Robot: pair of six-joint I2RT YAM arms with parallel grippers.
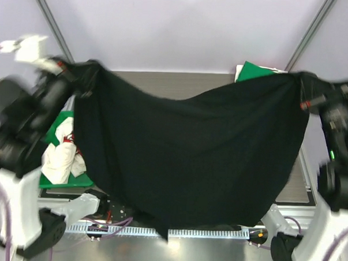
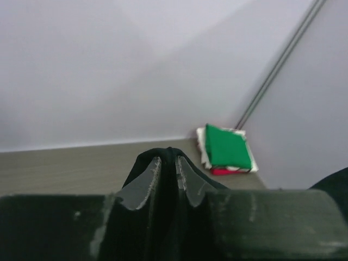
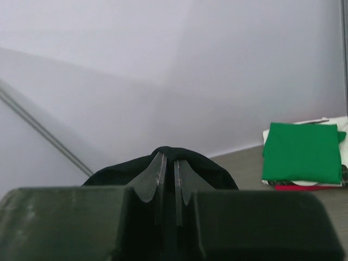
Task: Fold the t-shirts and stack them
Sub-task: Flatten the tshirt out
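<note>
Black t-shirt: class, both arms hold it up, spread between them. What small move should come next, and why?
Probably lower both arms together, easing forward, to lay the black t-shirt flat on the table. It hangs unfolded, pinched at its top corners by the left fingers and the right fingers, sagging in the middle, with its hem over the near edge.

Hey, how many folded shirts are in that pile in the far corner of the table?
3: a green shirt on top, a white shirt under it, a red shirt at the bottom. Others may be hidden between.

Table (image 1: 164,84) with folded t-shirts (image 1: 254,71), green tray (image 1: 51,183)
</note>
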